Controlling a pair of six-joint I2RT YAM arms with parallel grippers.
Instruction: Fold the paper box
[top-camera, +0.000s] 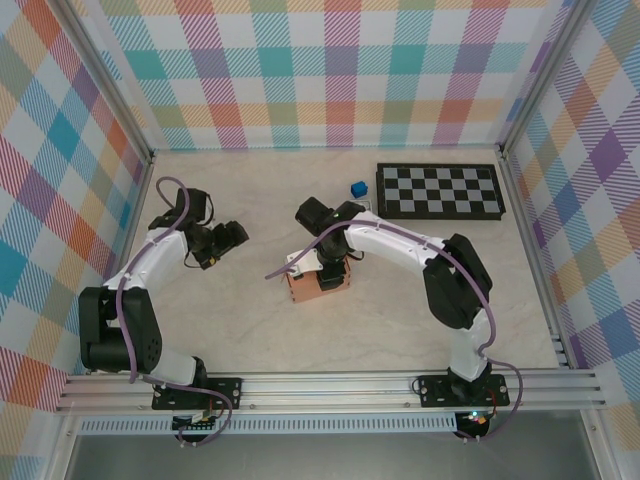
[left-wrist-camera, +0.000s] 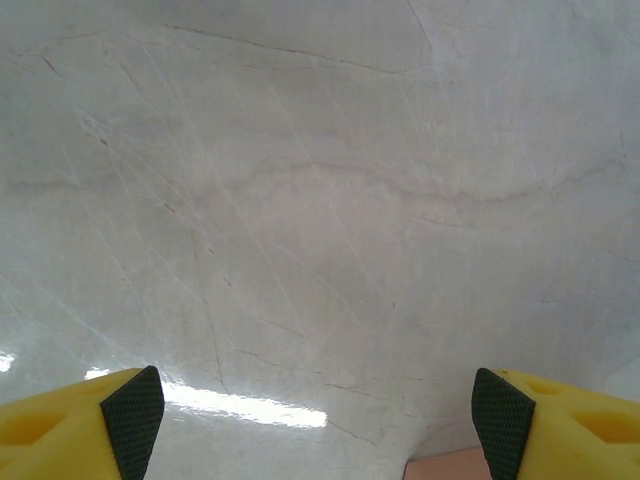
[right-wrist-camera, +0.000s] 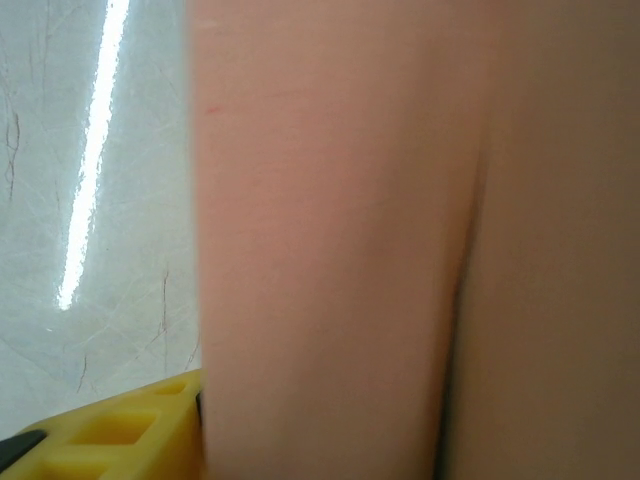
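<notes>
Paper box (right-wrist-camera: 330, 240) stands mid-worktop, hard against the right claw (top-camera: 330, 270); whether that claw grips it, I cannot tell. Left claw (left-wrist-camera: 320, 410) hangs open, apart. Box looks formed; closing flaps probably needs both claws.

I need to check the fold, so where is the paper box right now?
In the top view the paper box sits mid-table, directly under the right gripper, left of the checkerboard and nearer the arm bases.
</notes>
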